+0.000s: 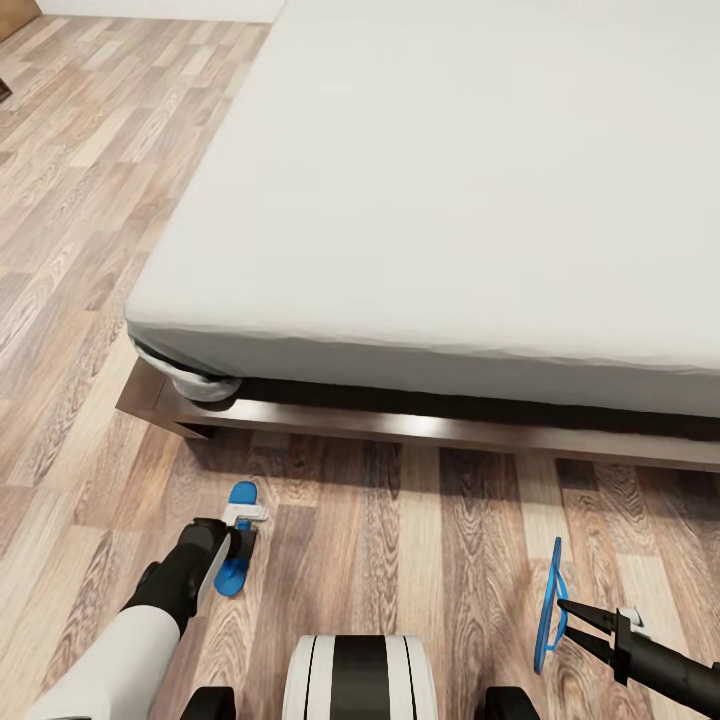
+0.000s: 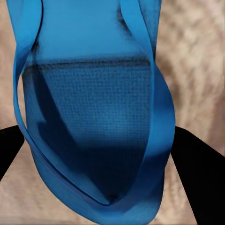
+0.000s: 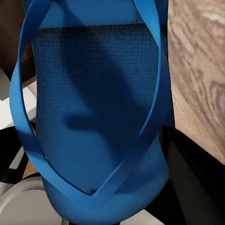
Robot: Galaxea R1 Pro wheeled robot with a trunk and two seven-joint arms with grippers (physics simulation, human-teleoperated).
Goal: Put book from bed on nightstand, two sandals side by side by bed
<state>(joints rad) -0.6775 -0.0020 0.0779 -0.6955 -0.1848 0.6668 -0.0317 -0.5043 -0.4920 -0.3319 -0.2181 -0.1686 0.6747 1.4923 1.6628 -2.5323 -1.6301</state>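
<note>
While each hand grips a sandal; head view adds bed

The bed is seen ahead on the floor. Before its base, one sandal is held at left; another is held upright on edge, well apart at right.

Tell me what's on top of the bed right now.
The visible part of the bed shows bare grey mattress, no book. Its far end and right side run out of frame, so anything there can't be seen.
</note>
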